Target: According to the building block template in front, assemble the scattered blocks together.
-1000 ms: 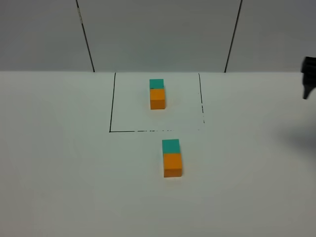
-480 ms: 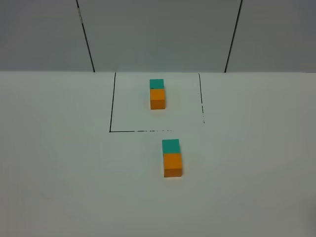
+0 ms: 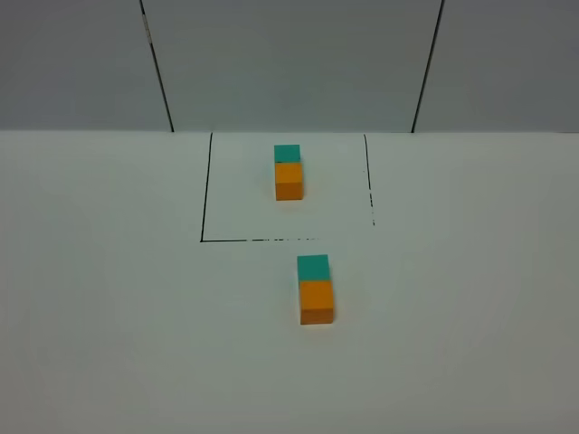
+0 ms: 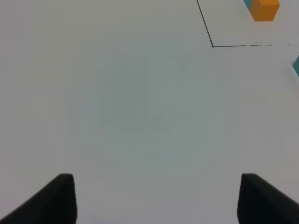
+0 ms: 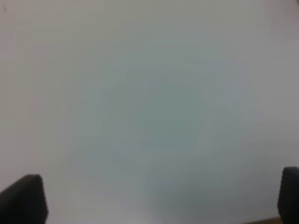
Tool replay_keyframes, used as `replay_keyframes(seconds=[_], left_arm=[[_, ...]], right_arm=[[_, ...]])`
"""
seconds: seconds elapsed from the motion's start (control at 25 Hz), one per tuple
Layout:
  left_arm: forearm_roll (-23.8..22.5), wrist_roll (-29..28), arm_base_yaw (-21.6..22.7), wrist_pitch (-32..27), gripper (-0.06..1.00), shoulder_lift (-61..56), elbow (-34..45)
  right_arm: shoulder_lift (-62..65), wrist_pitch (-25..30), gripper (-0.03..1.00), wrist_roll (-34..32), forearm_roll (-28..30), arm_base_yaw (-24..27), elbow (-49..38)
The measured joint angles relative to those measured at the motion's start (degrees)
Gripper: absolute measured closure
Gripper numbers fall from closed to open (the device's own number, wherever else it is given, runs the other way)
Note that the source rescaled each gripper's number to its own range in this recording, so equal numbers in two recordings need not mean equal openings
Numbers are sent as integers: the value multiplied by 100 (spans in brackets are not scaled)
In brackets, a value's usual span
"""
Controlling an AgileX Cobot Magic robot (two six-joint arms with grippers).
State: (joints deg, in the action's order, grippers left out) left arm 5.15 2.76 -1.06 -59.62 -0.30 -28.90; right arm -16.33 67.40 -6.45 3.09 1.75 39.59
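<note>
My right arm has left the overhead view; both my jaws hang open, empty. The teal block (image 3: pixel 313 267) touches the orange block (image 3: pixel 317 301) just outside the outline (image 3: pixel 206 194), matching the template (image 3: pixel 289 172); stay clear

Background: plain work surface and panelled wall.
White tabletop (image 3: pixel 118 316) is matte, unmarked apart from a thin black drawn outline (image 3: pixel 205 194), its near edge broken and faint. Grey wall (image 3: pixel 289 63) behind shows two dark vertical seams (image 3: pixel 156 65).
</note>
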Motion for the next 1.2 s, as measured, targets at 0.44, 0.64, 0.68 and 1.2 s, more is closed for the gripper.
replay_keyframes(seconds=[0.44,0.64,0.68,1.2], left_arm=[[0,0,0,0,44,0,0],[0,0,0,0,44,0,0],[0,0,0,0,44,0,0],[0,0,0,0,44,0,0]], right_arm=[[1646,-385,-2,645,-184,0,-753],[1676,-491,3,891,-655,0,-998],[1676,-497,3,912,-699,0,-1004],[1676,-620,11,1035,-785,-260,-1102]])
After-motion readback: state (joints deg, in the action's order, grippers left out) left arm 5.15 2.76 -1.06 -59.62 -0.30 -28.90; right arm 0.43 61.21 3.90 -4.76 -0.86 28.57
